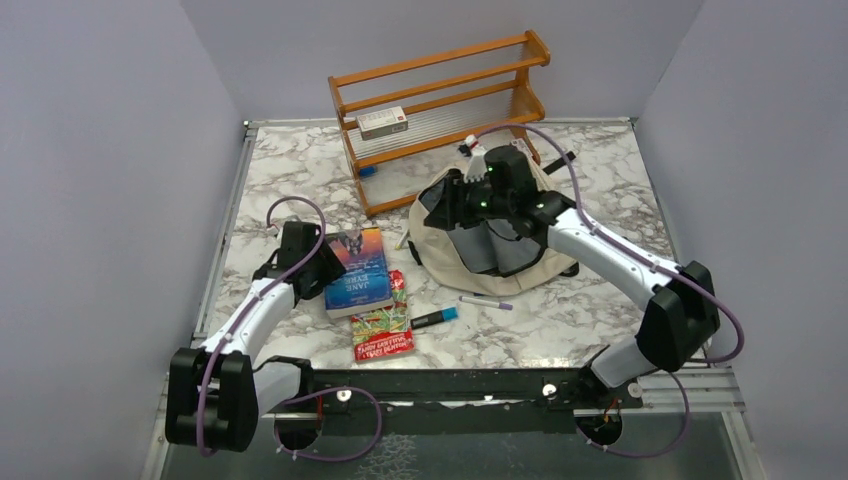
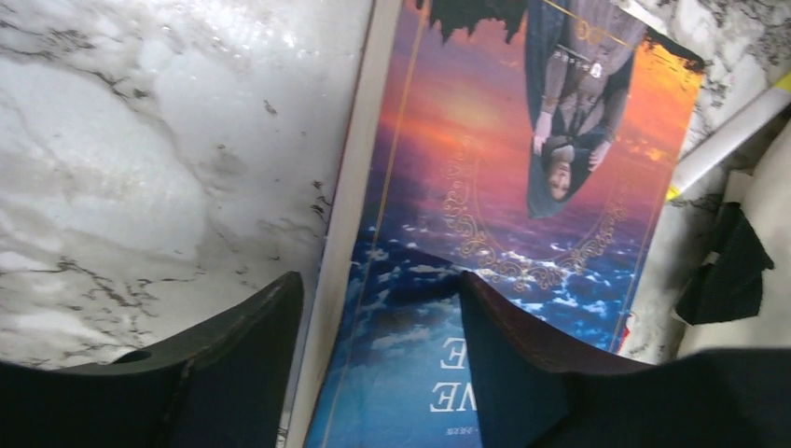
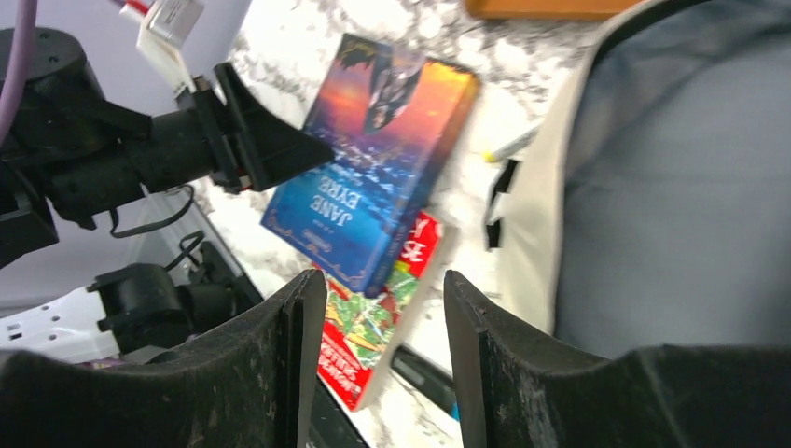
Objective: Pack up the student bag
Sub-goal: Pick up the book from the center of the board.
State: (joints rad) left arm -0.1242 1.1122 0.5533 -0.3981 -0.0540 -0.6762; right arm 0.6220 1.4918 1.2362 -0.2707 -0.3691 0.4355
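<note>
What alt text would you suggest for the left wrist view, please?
The open left claw straddles the page edge of a blue-and-orange paperback on the marble table. A white pen and part of the beige bag show at right.

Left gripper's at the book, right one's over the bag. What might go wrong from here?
1. The left gripper is open astride the long edge of the flat-lying book. Closing there may only shove it, and it overlaps the red booklet, which might drag along.
2. The right gripper is open over the student bag, gripping nothing, so the soft mouth may snag the book.
</note>
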